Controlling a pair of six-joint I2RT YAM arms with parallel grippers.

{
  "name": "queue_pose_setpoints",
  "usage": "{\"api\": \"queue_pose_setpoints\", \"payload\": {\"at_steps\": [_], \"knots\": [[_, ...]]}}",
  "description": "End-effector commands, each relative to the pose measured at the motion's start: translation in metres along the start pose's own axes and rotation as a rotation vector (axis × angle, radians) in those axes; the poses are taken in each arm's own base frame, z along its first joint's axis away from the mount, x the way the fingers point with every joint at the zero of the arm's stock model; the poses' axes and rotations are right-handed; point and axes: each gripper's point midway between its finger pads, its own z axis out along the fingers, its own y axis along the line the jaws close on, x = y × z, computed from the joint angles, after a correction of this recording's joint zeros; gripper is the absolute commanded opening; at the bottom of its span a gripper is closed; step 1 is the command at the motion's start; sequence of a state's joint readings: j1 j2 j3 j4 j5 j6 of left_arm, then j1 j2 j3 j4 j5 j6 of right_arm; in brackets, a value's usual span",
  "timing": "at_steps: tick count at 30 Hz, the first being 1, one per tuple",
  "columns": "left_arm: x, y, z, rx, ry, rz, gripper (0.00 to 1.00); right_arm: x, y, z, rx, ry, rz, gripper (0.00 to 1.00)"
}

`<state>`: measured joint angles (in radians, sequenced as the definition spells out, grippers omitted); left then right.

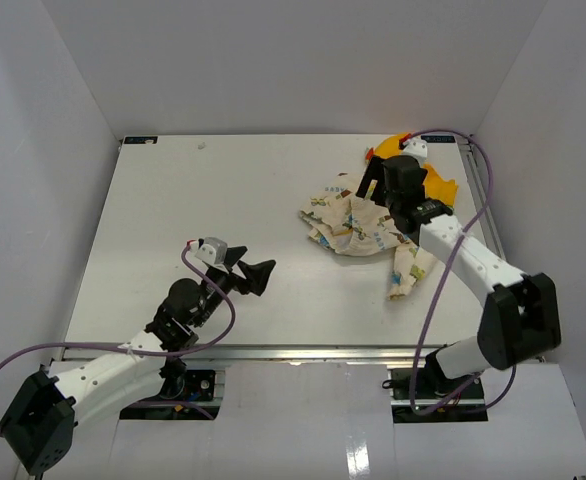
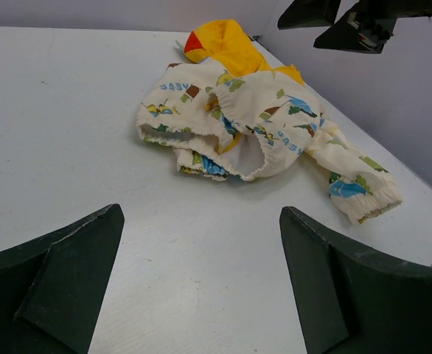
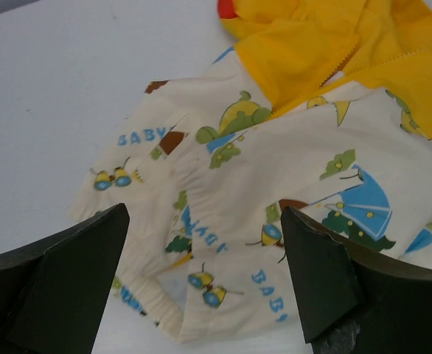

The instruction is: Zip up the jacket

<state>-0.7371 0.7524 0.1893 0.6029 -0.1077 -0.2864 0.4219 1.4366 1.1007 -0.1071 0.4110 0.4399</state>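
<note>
Nearest the bases, the white-and-black left arm (image 1: 123,365) holds its jaws spread wide and empty above the bare white table (image 1: 173,200), well apart from the garment. Farther off, the right arm (image 1: 473,260) reaches over the small cream fabric jacket with blue, green and orange cartoon prints (image 1: 358,225). Its jaws are parted too and grasp nothing; whether they touch the cloth I cannot tell. The jacket lies crumpled on the far right part of the table, one sleeve (image 2: 356,188) trailing toward the near edge and the bright yellow-orange hood (image 3: 312,37) bunched at the far side. By my reading the zipping has not begun: the front is folded over itself, only a short toothed yellow-orange zipper edge (image 3: 334,68) shows, and no slider is visible. Spreading the jacket, joining the two halves and pulling remain. The one legible text is "BABY" (image 3: 141,137) in blue, repeated across the fabric; no brand label can be seen.
</note>
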Motion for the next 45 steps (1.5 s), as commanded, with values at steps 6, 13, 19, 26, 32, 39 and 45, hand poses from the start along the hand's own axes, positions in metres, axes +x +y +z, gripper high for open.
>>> {"api": "queue_pose_setpoints", "payload": {"at_steps": [6,13,19,26,32,39,45], "knots": [[0.006,0.012,0.002,-0.07,0.014,-0.005,0.98,0.065,0.015,0.093,-0.025,0.258,-0.067,0.91],[0.013,0.03,0.006,-0.176,0.044,-0.009,0.98,0.154,0.06,0.098,-0.238,0.405,-0.271,0.94],[0.018,0.048,0.003,-0.278,0.053,-0.017,0.98,0.209,0.102,0.044,-0.351,0.378,-0.484,0.89],[0.02,0.054,0.001,-0.317,0.05,-0.037,0.98,0.264,0.08,-0.033,-0.513,0.396,-0.543,0.85],[0.041,0.072,0.009,-0.4,0.151,-0.033,0.98,0.233,0.066,-0.056,-0.491,0.288,-0.461,0.83],[0.073,0.06,0.031,-0.305,0.309,-0.038,0.91,0.171,0.086,-0.072,-0.472,0.179,-0.352,0.71],[0.105,0.04,0.042,-0.166,0.438,-0.064,0.88,0.175,0.079,-0.057,-0.361,0.234,-0.39,0.71]]}}
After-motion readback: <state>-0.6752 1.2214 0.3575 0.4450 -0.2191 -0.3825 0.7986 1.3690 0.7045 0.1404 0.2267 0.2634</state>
